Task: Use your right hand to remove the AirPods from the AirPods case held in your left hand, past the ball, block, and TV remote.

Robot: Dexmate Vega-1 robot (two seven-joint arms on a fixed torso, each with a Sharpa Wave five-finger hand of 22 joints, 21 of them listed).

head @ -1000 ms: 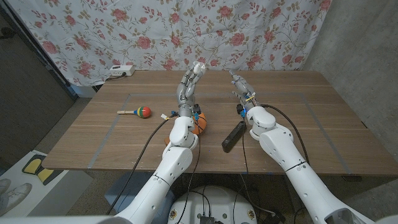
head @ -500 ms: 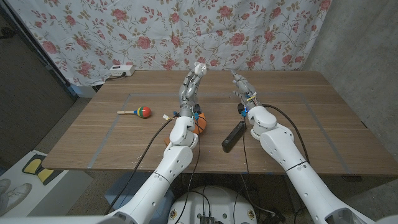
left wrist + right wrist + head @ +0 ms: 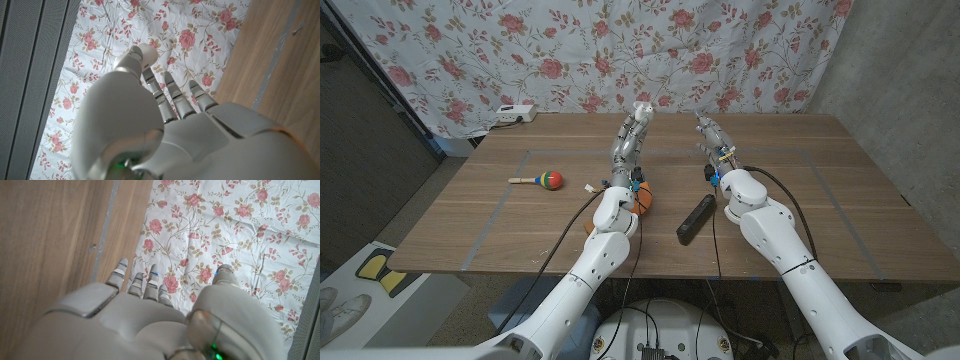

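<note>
The white AirPods case [image 3: 641, 109] is sitting high in the fingertips of the raised left hand [image 3: 627, 140], so a nudge from the right hand [image 3: 711, 135] risks knocking it loose, I judge. The right hand is reaching forward beside it, fingers extended and apart, gripping nothing, beyond the ball [image 3: 640, 196] and TV remote [image 3: 695, 219].

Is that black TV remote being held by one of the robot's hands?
No. In the head view the TV remote lies on the wooden table, while the right hand is raised farther forward, apart from it.

one ball [image 3: 642, 196], one remote [image 3: 696, 219], one maraca [image 3: 539, 180]
</note>
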